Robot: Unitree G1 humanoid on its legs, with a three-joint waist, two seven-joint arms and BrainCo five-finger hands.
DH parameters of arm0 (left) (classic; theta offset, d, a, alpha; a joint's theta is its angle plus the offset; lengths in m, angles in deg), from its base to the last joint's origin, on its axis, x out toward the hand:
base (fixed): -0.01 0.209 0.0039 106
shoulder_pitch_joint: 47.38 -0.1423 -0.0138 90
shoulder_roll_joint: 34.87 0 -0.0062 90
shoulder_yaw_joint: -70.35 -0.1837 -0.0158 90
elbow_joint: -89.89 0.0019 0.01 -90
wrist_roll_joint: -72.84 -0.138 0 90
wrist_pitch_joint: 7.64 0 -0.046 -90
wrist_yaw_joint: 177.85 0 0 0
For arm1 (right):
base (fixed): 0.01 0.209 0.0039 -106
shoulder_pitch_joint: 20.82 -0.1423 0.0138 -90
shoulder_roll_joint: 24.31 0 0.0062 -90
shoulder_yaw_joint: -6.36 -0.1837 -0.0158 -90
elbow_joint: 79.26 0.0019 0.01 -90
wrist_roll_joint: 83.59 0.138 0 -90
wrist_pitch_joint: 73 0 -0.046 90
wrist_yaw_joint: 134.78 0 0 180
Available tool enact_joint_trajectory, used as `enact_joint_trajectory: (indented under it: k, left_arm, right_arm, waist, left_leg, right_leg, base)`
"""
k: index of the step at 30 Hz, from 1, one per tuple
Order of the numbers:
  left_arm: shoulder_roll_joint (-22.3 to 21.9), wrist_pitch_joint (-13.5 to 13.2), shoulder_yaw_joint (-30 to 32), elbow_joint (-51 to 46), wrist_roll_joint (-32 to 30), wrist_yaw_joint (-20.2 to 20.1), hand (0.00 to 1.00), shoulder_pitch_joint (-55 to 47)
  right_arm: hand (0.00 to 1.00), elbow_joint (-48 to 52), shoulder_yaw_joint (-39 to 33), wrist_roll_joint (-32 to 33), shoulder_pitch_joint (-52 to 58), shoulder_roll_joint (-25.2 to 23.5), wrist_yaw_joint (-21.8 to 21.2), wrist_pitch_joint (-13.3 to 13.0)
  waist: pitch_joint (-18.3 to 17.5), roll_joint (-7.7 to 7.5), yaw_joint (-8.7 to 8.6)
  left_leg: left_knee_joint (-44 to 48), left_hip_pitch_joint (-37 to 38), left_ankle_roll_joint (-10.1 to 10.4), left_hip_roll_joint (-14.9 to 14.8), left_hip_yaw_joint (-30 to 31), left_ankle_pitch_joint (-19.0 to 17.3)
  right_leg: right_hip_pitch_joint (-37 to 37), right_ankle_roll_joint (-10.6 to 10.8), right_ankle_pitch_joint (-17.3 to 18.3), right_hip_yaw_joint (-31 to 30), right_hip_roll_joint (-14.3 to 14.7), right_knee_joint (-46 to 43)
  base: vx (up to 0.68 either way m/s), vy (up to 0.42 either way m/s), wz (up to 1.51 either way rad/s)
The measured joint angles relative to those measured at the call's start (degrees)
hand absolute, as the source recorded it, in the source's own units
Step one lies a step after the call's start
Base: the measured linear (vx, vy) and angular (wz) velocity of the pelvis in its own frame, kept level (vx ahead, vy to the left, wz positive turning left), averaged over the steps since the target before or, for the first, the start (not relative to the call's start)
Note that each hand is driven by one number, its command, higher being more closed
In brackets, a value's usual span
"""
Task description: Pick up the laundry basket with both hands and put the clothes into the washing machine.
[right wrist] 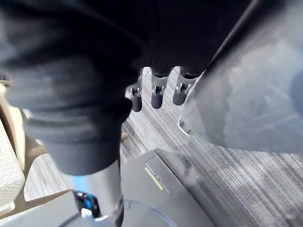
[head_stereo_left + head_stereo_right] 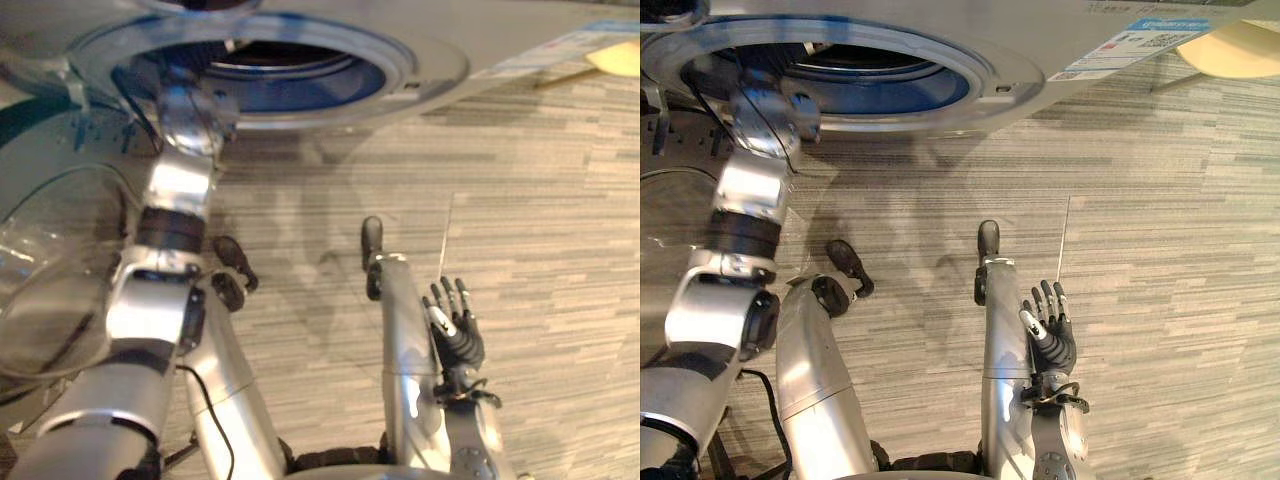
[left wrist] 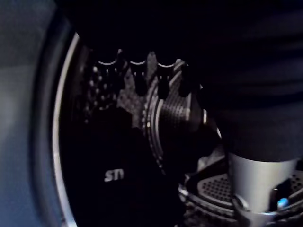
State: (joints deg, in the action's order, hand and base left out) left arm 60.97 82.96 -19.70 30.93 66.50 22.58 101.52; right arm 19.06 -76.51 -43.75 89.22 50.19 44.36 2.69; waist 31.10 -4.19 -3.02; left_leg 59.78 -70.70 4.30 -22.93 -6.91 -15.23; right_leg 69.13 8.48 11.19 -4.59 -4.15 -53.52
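Reaching through the round blue-rimmed opening [image 2: 290,85] of the silver-grey front-loading washing machine [image 2: 1060,45], the left arm places the left hand [image 3: 255,179] inside the perforated steel drum [image 3: 218,189]. Its fingers [image 3: 139,84] stand straight in a row, apart from the thumb, with nothing pinched between them. A dark mass with pale print [image 3: 113,176] lies beyond them. It is probably a garment, but this cannot be confirmed. The right hand [image 2: 1050,330] hangs low over the grey striped carpet [image 2: 1160,250], fingers spread and empty. The white lattice plastic laundry basket [image 1: 9,175] stands on a beige chair beside the machine, apart from both hands.

Hazards from this position:
- The arm passes close to the opening's rim, and the clear round glass door [image 2: 50,290] stands open just beside it. A crooked withdrawal would strike either one.
- Cloth snagged on a fingertip would trail out onto the carpet.
- The basket's contents cannot be seen, so remaining items could be missed.

View comparison: the eye views give the arm's line through the opening and the door's place. The left wrist view gives the finger posture and the drum interior. The right wrist view gives the basket's lattice and a small grey hatch [image 1: 161,172] low on the machine. In the eye views, a beige rounded edge [image 2: 1240,50] past the machine's corner is probably the chair under the basket.
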Motion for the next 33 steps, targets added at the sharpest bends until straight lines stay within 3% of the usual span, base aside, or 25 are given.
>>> enact_joint_trajectory:
  k: [7,9,12,15,19,23,25,26,30,33]
  left_arm:
    - [-8.57,-2.08,1.13,-11.38,1.96,1.7,0.0,-18.87]
    - [-14.73,-3.71,1.82,-15.39,3.66,2.26,0.0,-27.6]
    - [-20.21,-5.24,1.54,-16.88,4.77,2.26,0.0,-36.92]
    - [-23.28,-6.15,-0.95,-16.61,6.35,1.73,0.0,-44.11]
    - [-23.98,-6.74,-2.68,-11.14,8.51,-0.9,0.0,-49.38]
    - [-23.8,-7.24,-4.21,-4.56,10.25,-4.85,0.0,-54.36]
    - [-23.73,-7.39,-3.95,1.01,10.15,-6.79,0.0,-57.76]
    - [-23.73,-7.39,-3.9,1.72,10.15,-6.93,0.0,-57.93]
    - [-23.42,-7.01,0.95,14.93,10.04,-9.49,0.0,-60.06]
    - [-23.03,-6.25,6.17,21.67,10.06,-10.68,0.0,-60.72]
  right_arm:
    - [0.0,0.01,-1.14,-2.26,-2.43,-0.06,2.18,-0.39]
    - [0.0,-0.05,-2.41,-3.2,-3.0,-0.09,3.13,-0.4]
    - [0.0,-1.12,-3.49,-4.74,-4.51,-0.13,4.68,-0.38]
    - [0.0,-4.42,-5.65,-6.29,-5.23,-0.05,6.1,-0.24]
    - [0.0,-12.16,-7.51,-6.74,-7.4,0.01,7.48,1.16]
    - [0.0,-22.62,-8.05,-7.79,-7.3,-0.01,7.4,2.51]
    - [0.0,-31.63,-9.01,-8.5,-6.99,-0.24,7.16,3.64]
    - [0.0,-32.74,-9.13,-8.51,-6.98,-0.28,7.1,3.7]
    - [0.0,-47.11,-14.37,-9.4,-7.57,-1.26,6.67,5.29]
    - [0.0,-55.5,-18.5,-11.7,-8.59,-1.06,5.93,6.17]
  waist:
    - [0.12,1.02,1.61]
    - [0.13,1.41,2.5]
    - [0.04,1.59,2.68]
    - [-0.42,2.55,4.15]
    - [-2.5,4.28,4.31]
    - [-8.52,4.7,4.25]
    - [-13.76,4.57,4.29]
    - [-14.34,4.55,4.3]
    - [-21.62,4.07,3.92]
    - [-24.43,4.13,3.84]
  left_leg:
    - [-3.08,3.87,0.96,1.61,0.91,1.52]
    - [-4.67,7.32,1.14,2.44,0.81,1.7]
    - [-7.72,12.17,1.61,4.04,1.17,2.23]
    - [-10.85,18.13,2.05,5.63,1.39,3.18]
    - [-15.14,26.65,2.53,7.33,1.57,4.08]
    - [-23.41,37.38,2.47,9.4,0.79,5.82]
    - [-30.8,44.65,2.65,10.45,0.81,7.81]
    - [-31.78,45.4,2.52,10.59,0.81,8.21]
    - [-49.84,57.1,3.7,12.13,0.94,16.48]
    - [-57.69,63.06,4.55,11.6,2.27,20.21]
  right_leg:
    - [-3.57,-0.86,1.45,1.46,-1.25,-0.32]
    - [-6.49,-1.15,2.24,1.72,-2.14,-0.17]
    - [-11.52,-1.34,3.36,2.97,-3.47,0.85]
    - [-17.42,-1.7,4.47,4.29,-5.09,1.92]
    - [-26.47,-1.69,5.31,6.09,-6.65,4.95]
    - [-37.55,-1.46,5.36,8.67,-8.62,11.14]
    - [-45.34,-1.2,4.63,11.15,-9.16,17.15]
    - [-46.03,-1.27,4.45,11.42,-9.18,17.86]
    - [-56.45,-1.28,1.5,16.17,-9.11,29.05]
    - [-62.99,-1.5,0.55,19.64,-7.58,34.42]
  base:
    - [0.03,-0.033,0.2]
    - [0.06,-0.058,0.22]
    - [0.05,-0.067,0.33]
    - [0.07,-0.084,0.34]
    - [0.11,-0.081,0.29]
    - [0.12,-0.062,0.31]
    - [0.15,-0.078,0.3]
    - [0.19,-0.105,0.3]
    - [0.18,-0.092,0.33]
    - [0.14,-0.066,0.34]
